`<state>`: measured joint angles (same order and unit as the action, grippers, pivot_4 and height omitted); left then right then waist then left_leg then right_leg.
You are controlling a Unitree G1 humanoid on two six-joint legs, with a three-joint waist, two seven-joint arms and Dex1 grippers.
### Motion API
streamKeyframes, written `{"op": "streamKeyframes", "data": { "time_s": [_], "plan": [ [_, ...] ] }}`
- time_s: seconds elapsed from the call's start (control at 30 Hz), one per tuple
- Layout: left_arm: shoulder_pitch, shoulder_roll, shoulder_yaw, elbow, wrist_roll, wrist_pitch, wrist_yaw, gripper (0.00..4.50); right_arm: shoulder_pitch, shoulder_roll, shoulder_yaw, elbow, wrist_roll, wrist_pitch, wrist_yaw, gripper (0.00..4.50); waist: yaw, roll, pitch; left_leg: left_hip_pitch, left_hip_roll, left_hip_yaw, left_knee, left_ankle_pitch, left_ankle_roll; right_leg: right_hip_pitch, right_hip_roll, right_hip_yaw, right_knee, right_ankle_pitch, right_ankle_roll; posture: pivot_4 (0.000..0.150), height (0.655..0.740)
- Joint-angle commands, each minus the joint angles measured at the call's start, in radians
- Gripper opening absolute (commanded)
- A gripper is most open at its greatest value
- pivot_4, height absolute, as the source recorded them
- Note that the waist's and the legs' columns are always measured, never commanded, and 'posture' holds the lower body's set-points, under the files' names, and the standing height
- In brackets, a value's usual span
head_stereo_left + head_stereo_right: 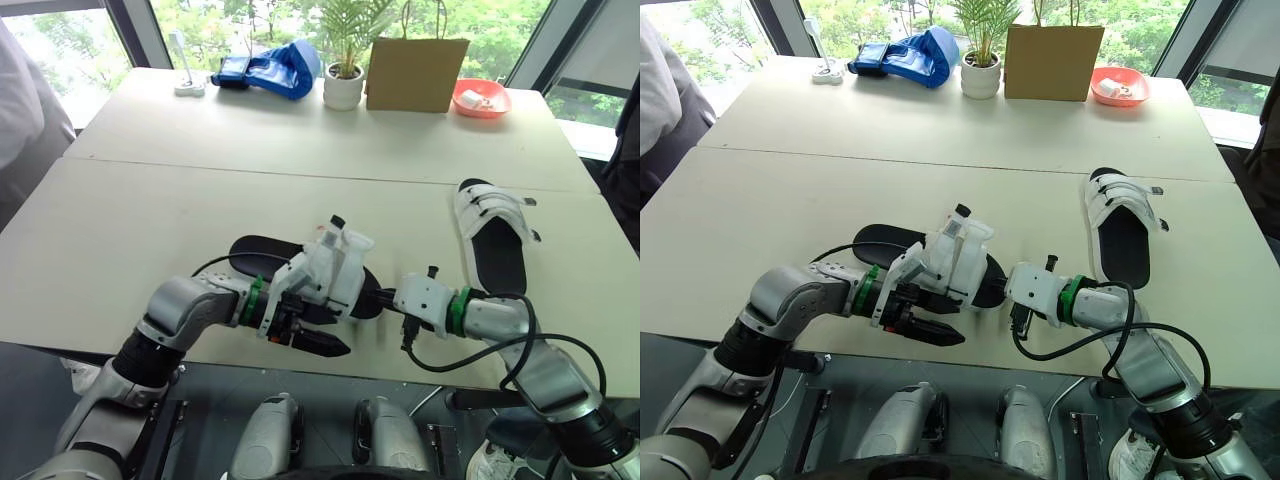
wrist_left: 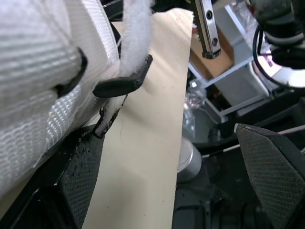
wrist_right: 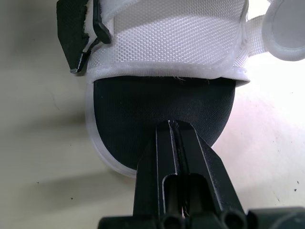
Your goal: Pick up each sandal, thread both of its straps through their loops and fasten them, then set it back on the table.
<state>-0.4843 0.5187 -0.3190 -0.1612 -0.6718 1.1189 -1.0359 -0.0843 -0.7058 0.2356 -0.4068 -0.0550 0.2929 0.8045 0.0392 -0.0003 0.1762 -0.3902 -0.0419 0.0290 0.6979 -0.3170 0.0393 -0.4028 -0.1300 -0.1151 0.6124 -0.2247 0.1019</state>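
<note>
Near sandal (image 1: pixel 345 262): lies close to the front edge of the counter (image 1: pixel 150 220), between the two pincers; black footbed, white straps
Strap end (image 2: pixel 121 86): white with a black tab; it is passed through a black loop (image 2: pixel 71 81)
Left pincer (image 2: pixel 164 143): released, the fingers wide apart; one finger (image 2: pixel 78 191) touches the side of the near sandal, the other is in the air past the counter's edge
Right pincer (image 3: pixel 175 126): clenched; the tips rest on the black footbed at the rounded end of the near sandal; nothing is visible between the fingers
Second sandal (image 1: pixel 495 240): lies flat on the counter to the robot's right, apart from the near sandal; its white straps cross the footbed
Back of the counter: paper bag (image 1: pixel 415 75), potted plant (image 1: pixel 343 85), blue bag (image 1: pixel 270 70), red bowl (image 1: pixel 481 97)
</note>
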Motion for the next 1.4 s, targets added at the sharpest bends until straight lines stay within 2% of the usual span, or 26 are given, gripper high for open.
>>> {"op": "streamKeyframes", "data": {
  "time_s": [0.03, 0.13, 0.37, 0.67, 0.83, 1.0, 1.1, 1.17, 1.4],
  "plan": [
    [-0.031, -0.009, 0.060, -0.012, -0.034, -0.005, 0.002, 4.46, 0.025, -0.003, 0.054, 0.042, -0.021, 0.019, 0.023, 0.00, 0.000, 0.000, 0.000, 0.000, 0.000, 0.000, 0.000, 0.000, 0.000, 0.000, 0.000, 0.000, 0.000, 0.000, 0.000, 0.150, 0.7209],
    [-0.029, -0.013, 0.070, -0.011, -0.048, 0.004, 0.002, 3.59, 0.025, -0.001, 0.057, 0.046, -0.024, 0.014, 0.021, 0.00, 0.000, 0.000, 0.000, 0.000, 0.000, 0.000, 0.000, 0.000, 0.000, 0.000, 0.000, 0.000, 0.000, 0.000, 0.000, 0.150, 0.7209],
    [-0.022, -0.005, 0.070, -0.014, -0.049, 0.018, -0.008, 0.05, 0.030, -0.001, 0.057, 0.046, -0.026, 0.011, 0.020, 0.00, -0.001, 0.000, 0.000, 0.000, 0.000, 0.000, 0.000, 0.000, 0.000, 0.000, 0.000, 0.000, 0.000, 0.000, 0.000, 0.150, 0.7209],
    [0.010, 0.056, -0.025, 0.001, 0.039, -0.045, -0.040, 0.01, 0.030, -0.002, 0.057, 0.045, -0.028, 0.011, 0.020, 0.00, -0.001, 0.000, 0.000, 0.000, 0.000, 0.000, 0.000, 0.000, 0.000, 0.000, 0.000, 0.000, 0.000, 0.000, 0.000, 0.150, 0.7209],
    [0.031, 0.097, -0.020, -0.031, 0.013, -0.048, -0.085, 0.01, 0.034, -0.004, 0.055, 0.042, -0.029, 0.009, 0.019, 0.00, -0.001, 0.000, 0.000, 0.000, 0.000, 0.000, 0.000, 0.000, 0.000, 0.000, 0.000, 0.000, 0.000, 0.000, 0.000, 0.150, 0.7209],
    [0.035, 0.093, 0.000, -0.040, 0.008, -0.061, -0.081, 0.01, 0.036, -0.004, 0.054, 0.041, -0.029, 0.008, 0.019, 0.00, -0.001, 0.000, 0.000, 0.000, 0.000, 0.000, 0.000, 0.000, 0.000, -0.001, 0.000, 0.000, 0.000, 0.000, 0.000, 0.150, 0.7209],
    [0.031, 0.077, 0.026, -0.040, -0.004, -0.065, -0.070, 0.81, 0.032, -0.001, 0.057, 0.044, -0.029, 0.009, 0.019, 0.00, -0.001, 0.000, 0.000, 0.000, 0.000, 0.000, 0.000, 0.000, 0.000, -0.001, 0.000, 0.000, 0.000, 0.000, 0.000, 0.150, 0.7209],
    [0.021, 0.054, 0.033, -0.029, 0.002, -0.061, -0.042, 1.81, 0.031, -0.001, 0.058, 0.046, -0.030, 0.007, 0.019, 0.00, -0.001, 0.000, 0.000, 0.000, 0.000, 0.000, 0.000, 0.000, 0.000, -0.001, 0.000, 0.000, 0.000, 0.000, 0.000, 0.150, 0.7209],
    [0.004, 0.027, 0.061, 0.011, -0.003, -0.060, -0.024, 1.81, 0.032, -0.002, 0.056, 0.047, -0.029, 0.005, 0.019, 0.00, -0.001, 0.000, 0.000, 0.000, 0.000, 0.000, 0.000, 0.000, 0.000, -0.001, 0.000, 0.000, 0.000, 0.000, 0.000, 0.150, 0.7209]
  ]
}}
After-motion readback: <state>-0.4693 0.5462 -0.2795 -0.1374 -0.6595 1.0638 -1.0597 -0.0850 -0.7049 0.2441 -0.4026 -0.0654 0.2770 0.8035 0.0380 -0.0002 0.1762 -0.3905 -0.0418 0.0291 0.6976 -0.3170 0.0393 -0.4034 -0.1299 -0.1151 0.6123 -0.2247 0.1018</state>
